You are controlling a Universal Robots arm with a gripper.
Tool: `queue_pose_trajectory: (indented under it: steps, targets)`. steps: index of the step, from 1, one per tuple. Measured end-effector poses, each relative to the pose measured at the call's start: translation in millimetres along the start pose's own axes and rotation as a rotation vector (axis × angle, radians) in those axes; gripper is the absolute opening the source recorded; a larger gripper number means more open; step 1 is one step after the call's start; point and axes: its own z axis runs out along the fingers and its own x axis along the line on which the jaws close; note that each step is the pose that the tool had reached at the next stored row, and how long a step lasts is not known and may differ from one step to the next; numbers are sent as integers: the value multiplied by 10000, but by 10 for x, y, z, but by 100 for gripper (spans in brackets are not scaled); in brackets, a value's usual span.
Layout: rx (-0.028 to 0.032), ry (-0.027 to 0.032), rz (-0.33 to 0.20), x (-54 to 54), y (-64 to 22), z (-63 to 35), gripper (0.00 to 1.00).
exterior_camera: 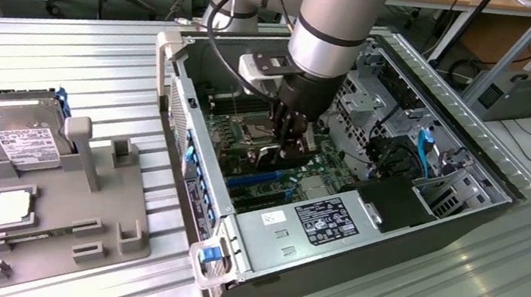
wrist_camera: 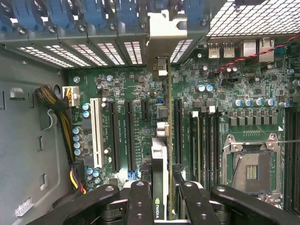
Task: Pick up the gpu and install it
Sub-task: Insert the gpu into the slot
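So the arm (exterior_camera: pixel 331 27) is reaching right down into the open computer case (exterior_camera: pixel 261 269), and the gripper (wrist_camera: pixel 161 201) is clamped on the gpu (wrist_camera: pixel 159 154). From the wrist camera you're looking straight down the card's thin edge, with a finger (wrist_camera: pixel 139 197) pressing on each flat side. The card stands on edge over the motherboard (wrist_camera: pixel 234 93), in the lane between the long black slots (wrist_camera: pixel 129 136) and the memory slots beside the processor socket (wrist_camera: pixel 253 168). Its silver bracket (wrist_camera: pixel 166 28) is up against the back panel, in the gap in the row of vented slot covers (wrist_camera: pixel 84 51). The card hides its own slot, so I can't tell if the connector is already in or just hovering above it. If I were running this, I'd keep the card dead vertical and parallel to the neighbouring slots, because any twist means the edge contacts land on the slot wall instead of inside it. I'd also make sure the bracket tab slides down behind the back panel and doesn't catch on the lip. The push should go straight down and even along the whole length, not heavier at the gripper end, or the bracket end rides up. That grip is near one end of the card, so I'd guess it wants to pivot, and slow and gentle is the way. Over on the exterior view's left, the hard drive (exterior_camera: pixel 19 130) sits in its grey stand (exterior_camera: pixel 83 225), well out of the way.
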Motion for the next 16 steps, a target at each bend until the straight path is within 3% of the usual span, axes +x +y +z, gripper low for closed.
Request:
queue_pose_trajectory:
  steps: [16]
  targets:
    - [0,1,0,5,86,23,27]
